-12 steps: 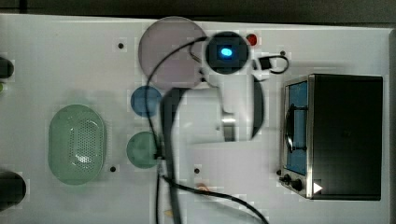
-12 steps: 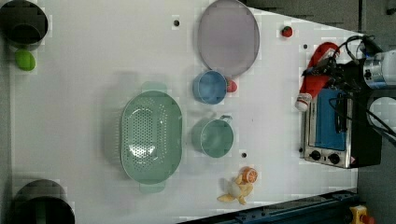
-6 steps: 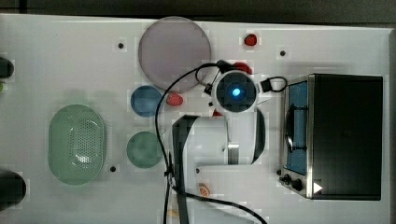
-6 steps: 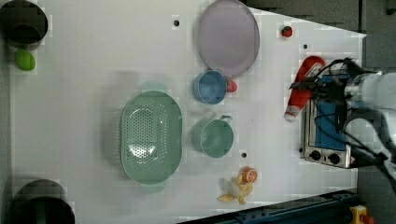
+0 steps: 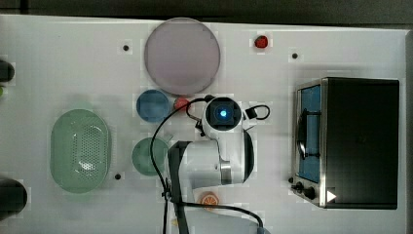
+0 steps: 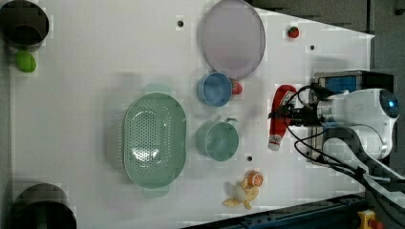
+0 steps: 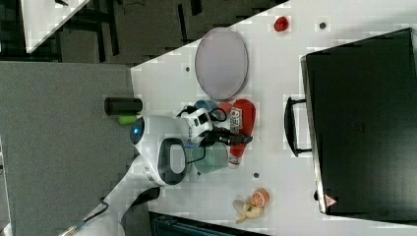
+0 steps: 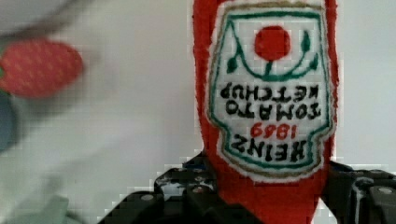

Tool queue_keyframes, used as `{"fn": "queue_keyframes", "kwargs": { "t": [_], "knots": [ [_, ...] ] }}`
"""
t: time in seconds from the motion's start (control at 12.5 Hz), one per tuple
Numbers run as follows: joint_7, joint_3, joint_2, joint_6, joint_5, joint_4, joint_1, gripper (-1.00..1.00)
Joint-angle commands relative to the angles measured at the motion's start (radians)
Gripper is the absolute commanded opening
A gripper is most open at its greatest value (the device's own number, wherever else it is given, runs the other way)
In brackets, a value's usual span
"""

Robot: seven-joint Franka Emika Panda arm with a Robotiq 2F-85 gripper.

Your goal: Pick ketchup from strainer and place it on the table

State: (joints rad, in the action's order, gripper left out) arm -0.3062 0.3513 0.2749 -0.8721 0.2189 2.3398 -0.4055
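Gripper [image 6: 285, 116] clamped on ketchup [image 6: 279, 114], right of centre in the left view, over the table [image 6: 86, 71]. Strainer [image 6: 154, 140] sits left of centre, nothing in it.

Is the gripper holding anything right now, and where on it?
Yes: the gripper holds the ketchup bottle across its middle, just below the label.

Ketchup [image 8: 271, 93] clamped between dark gripper [image 8: 266, 205] fingers [image 8: 196, 196], label facing camera; strawberry [image 8: 39, 67] beside, on table [image 8: 135, 116].
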Motion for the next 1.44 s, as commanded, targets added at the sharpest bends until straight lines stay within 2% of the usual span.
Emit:
{"fn": "queue_keyframes", "kwargs": {
  "t": [0.08,0.16,0.24,0.56,0.8,1.04,1.28,1.44],
  "knots": [
    [-0.035,0.003,0.026,-0.075,0.003,-0.015,0.001,0.68],
    [-0.035,0.001,0.031,-0.082,0.003,-0.014,0.000,0.90],
    [-0.035,0.004,0.026,-0.083,0.003,-0.018,0.000,1.00],
    [-0.010,0.010,-0.070,-0.025,-0.004,-0.092,0.002,1.00],
    [0.064,0.013,-0.147,0.131,-0.101,-0.199,0.003,1.00],
    [0.099,0.018,-0.197,0.341,-0.232,-0.360,0.003,1.00],
    [0.196,0.022,-0.207,0.559,-0.230,-0.552,0.006,1.00],
    [0.203,0.020,-0.207,0.636,-0.230,-0.642,0.006,1.00]
  ]
}}
